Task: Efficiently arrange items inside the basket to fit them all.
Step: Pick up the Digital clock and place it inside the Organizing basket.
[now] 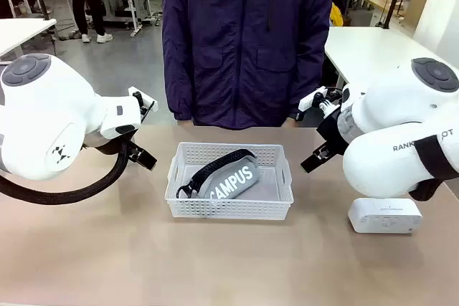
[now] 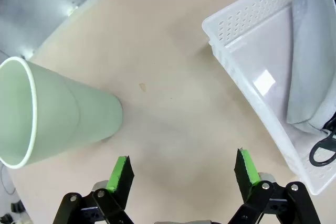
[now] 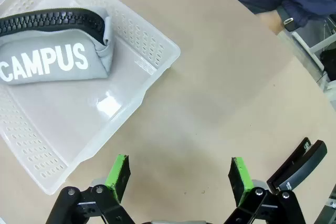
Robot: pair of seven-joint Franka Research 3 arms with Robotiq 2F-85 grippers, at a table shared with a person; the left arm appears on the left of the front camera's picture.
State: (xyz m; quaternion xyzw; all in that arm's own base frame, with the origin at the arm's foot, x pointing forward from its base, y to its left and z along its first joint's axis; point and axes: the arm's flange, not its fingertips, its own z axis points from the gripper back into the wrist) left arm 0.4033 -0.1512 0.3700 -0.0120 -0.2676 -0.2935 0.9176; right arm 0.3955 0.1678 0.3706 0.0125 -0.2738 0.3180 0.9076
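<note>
While the grey "CAMPUS" pouch (image 1: pixel 231 180) already lies slantwise across the floor of the white lattice basket (image 1: pixel 285 177), three items wait outside it on the surface (image 1: pixel 107 263). The white rounded box (image 1: pixel 384 216) sits to the near right of the basket, under the right arm. The pale green cup (image 2: pixel 58 111) stands on the left arm's side, apart from the basket's wall. What appears to be the slim black device (image 3: pixel 296 163) lies just beside the right tool (image 3: pixel 179 171). That tool and the left tool (image 2: pixel 183 167) both hang over bare surface with jaws spread wide, holding nothing. A person in a dark blue jacket (image 1: pixel 247 41) stands at the far edge. The packing looks barely begun. The next move calls for one tool to close on an outside item, and the slanted pouch likely needs squaring against a wall to leave room.
</note>
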